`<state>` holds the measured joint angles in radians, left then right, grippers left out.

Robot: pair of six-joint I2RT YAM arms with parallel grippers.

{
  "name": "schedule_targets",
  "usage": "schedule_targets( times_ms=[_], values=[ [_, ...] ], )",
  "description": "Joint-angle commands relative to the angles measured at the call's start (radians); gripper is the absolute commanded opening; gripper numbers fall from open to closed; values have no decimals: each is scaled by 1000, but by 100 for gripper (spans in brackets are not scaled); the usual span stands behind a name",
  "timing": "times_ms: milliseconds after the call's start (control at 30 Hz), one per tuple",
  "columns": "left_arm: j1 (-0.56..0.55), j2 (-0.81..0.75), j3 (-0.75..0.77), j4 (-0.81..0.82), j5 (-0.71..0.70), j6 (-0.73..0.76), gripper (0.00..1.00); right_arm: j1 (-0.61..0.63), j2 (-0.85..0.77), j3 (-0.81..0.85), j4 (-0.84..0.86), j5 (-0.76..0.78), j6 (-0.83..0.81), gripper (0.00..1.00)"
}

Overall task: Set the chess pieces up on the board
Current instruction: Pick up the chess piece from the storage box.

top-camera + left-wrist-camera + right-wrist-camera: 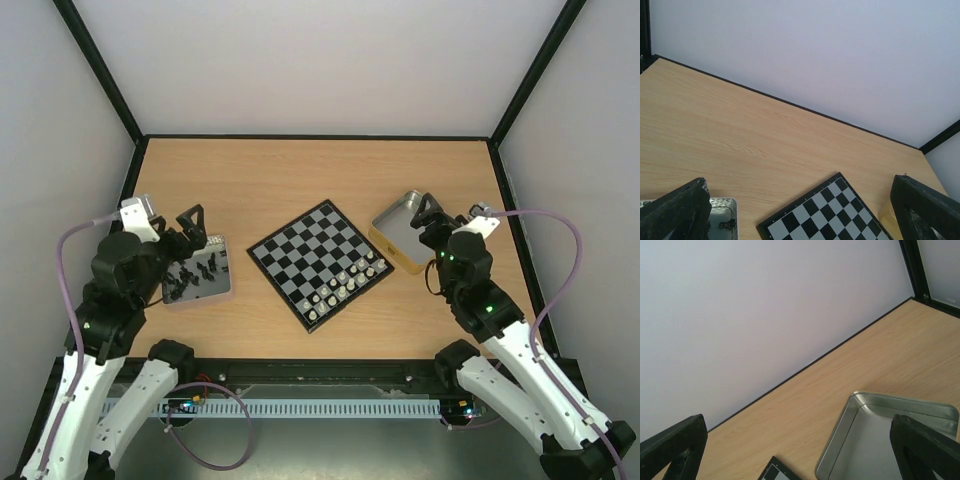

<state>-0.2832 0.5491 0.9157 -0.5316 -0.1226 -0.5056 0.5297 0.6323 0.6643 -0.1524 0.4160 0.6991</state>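
The board (318,255) lies turned diamond-wise at mid-table. White chess pieces (345,283) stand in rows along its near-right side; the other squares are bare. Black chess pieces (195,272) lie in a silver tin (222,291) left of the board. My left gripper (195,230) hovers open over that tin's far edge, holding nothing. In the left wrist view, the left gripper (799,200) frames the board's far corner (830,215) and one black piece (729,224). My right gripper (430,215), also open and holding nothing, hangs over a second tin (398,230).
The right tin (845,432) has gold outer sides and a bare silver floor. The right wrist view shows the board's corner (772,471) beside it. Black frame posts and pale walls close in the wooden table (300,180) on three sides.
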Motion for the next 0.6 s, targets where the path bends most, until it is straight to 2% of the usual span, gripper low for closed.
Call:
schedule_targets(
  times_ms=[0, 100, 333, 467, 567],
  values=[
    [-2, -33, -4, 43, 13, -4, 99, -5, -22, 33, -31, 58, -7, 98],
    [-1, -80, -66, 104, 33, -20, 99, -4, -23, 31, -30, 29, -10, 98],
    [-2, -117, -232, 218, 176, -64, 99, -4, 25, 23, 4, -101, -31, 98],
    [-2, -68, -272, 217, 159, -124, 99, -4, 39, 2, 34, -129, -29, 98],
    [0, -6, -266, 152, 70, -184, 99, -3, 41, -14, 46, -117, -17, 98]
  ],
)
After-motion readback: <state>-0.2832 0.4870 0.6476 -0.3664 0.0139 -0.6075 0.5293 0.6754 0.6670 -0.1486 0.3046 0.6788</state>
